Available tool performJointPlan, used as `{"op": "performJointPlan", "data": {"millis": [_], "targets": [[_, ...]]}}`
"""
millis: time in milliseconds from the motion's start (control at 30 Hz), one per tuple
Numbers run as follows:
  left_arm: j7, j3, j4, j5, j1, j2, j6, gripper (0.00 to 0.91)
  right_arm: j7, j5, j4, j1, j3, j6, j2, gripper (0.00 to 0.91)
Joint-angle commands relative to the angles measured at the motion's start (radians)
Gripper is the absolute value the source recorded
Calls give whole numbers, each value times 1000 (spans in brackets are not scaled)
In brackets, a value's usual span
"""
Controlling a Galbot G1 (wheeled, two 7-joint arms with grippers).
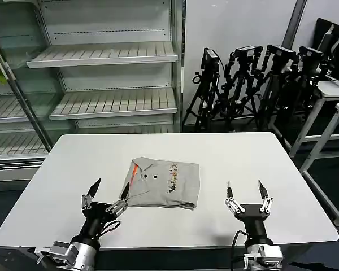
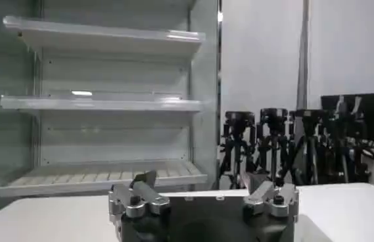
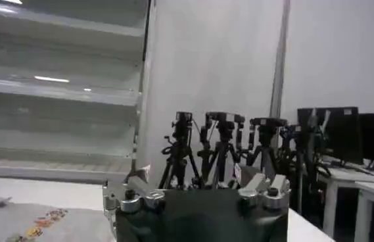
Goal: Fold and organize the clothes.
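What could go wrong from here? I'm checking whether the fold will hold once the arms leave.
The open left gripper hovers well above the table, clear of the folded light grey short-sleeved shirt; neither finger is about to snag the hem and undo the fold. The shirt lies slightly askew on the white table. The open right gripper stands apart, little risk.

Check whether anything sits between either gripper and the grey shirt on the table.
Nothing visible does. The grey shirt lies folded on the white table. The left gripper, open, hovers high above the table to the shirt's left with no object between. The right gripper, open, hovers to the shirt's right over bare tabletop.
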Motion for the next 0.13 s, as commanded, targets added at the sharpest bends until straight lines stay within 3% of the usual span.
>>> {"op": "performJointPlan", "data": {"millis": [33,133], "targets": [[0,3,-4,2,1,2,11,907,13,28,4,-6,10,-21,0,907],[0,7,-1,-1,-3,3,16,907,4,33,2,-6,18,-42,7,907]]}}
